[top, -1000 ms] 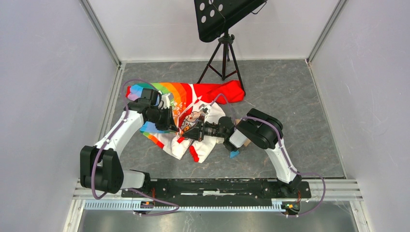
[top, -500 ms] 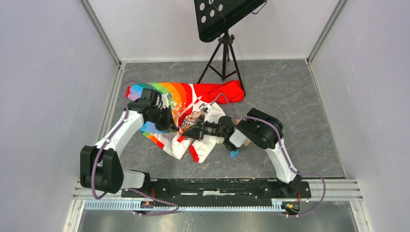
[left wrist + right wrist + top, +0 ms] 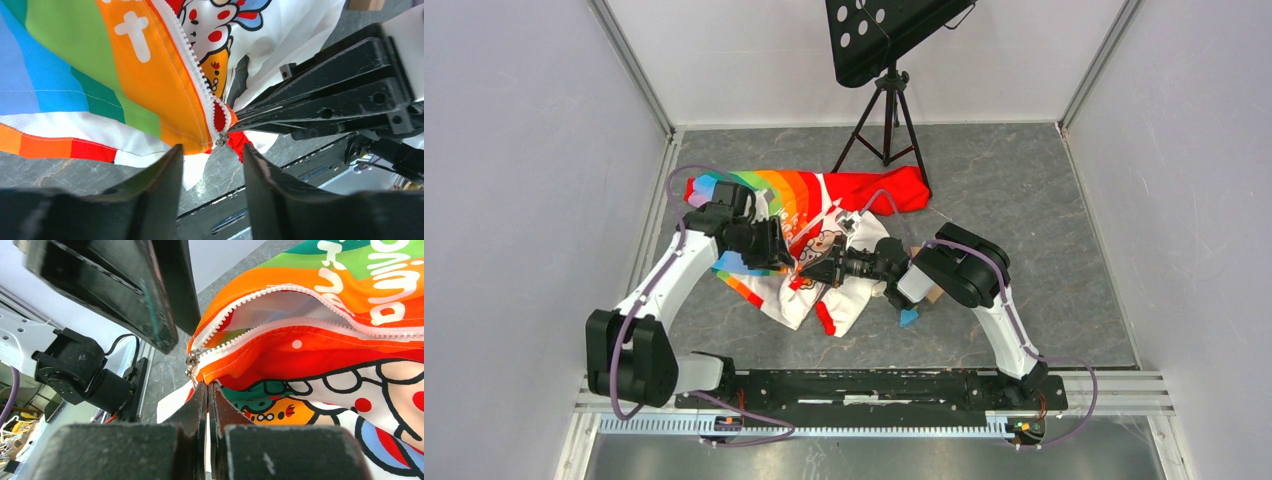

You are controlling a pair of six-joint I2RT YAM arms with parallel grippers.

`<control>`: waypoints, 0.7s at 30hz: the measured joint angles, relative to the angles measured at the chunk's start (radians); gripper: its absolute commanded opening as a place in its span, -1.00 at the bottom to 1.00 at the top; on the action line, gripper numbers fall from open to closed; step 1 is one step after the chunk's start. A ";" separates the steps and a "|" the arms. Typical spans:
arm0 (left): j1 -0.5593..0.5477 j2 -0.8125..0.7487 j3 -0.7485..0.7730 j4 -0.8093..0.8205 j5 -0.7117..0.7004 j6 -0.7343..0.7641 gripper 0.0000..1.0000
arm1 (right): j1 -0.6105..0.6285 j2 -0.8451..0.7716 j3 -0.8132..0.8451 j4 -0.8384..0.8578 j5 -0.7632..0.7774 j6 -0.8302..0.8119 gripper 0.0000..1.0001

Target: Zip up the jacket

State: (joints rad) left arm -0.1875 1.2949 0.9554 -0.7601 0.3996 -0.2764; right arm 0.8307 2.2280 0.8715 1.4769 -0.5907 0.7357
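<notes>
Jacket (image 3: pixel 796 200) lies crumpled on the tabletop (image 3: pixel 1004 190), left of centre, between my two arms. I judge the job barely started: the slider (image 3: pixel 190 361) sits at the bottom hem with both tooth rows fed in, and everything above it gapes. My right gripper (image 3: pixel 207 385) is pinched tight on the hem just under the slider. My left gripper (image 3: pixel 212 152) hangs parted, holding nothing. From overhead the arms hide the slider, and only the wrist cameras show it.

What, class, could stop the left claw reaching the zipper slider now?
Likely nothing, so yes: the left claw is open, the zipper slider just beyond its gap with nothing between. The right claw, pinching the jacket beside it, crowds one side.
</notes>
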 measured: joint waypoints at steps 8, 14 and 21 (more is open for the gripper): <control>0.030 -0.177 -0.035 0.048 -0.007 -0.063 0.48 | 0.000 0.000 0.007 0.000 -0.003 0.000 -0.99; 0.150 -0.191 -0.115 0.138 0.092 -0.079 0.49 | 0.000 0.000 0.007 0.000 -0.003 0.000 -0.99; 0.175 -0.160 -0.198 0.243 0.238 -0.134 0.38 | 0.000 0.000 0.013 0.000 -0.004 0.001 -0.99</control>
State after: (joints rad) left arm -0.0124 1.1347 0.7578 -0.5171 0.6376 -0.4107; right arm 0.8307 2.2280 0.8845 1.4769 -0.5949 0.7368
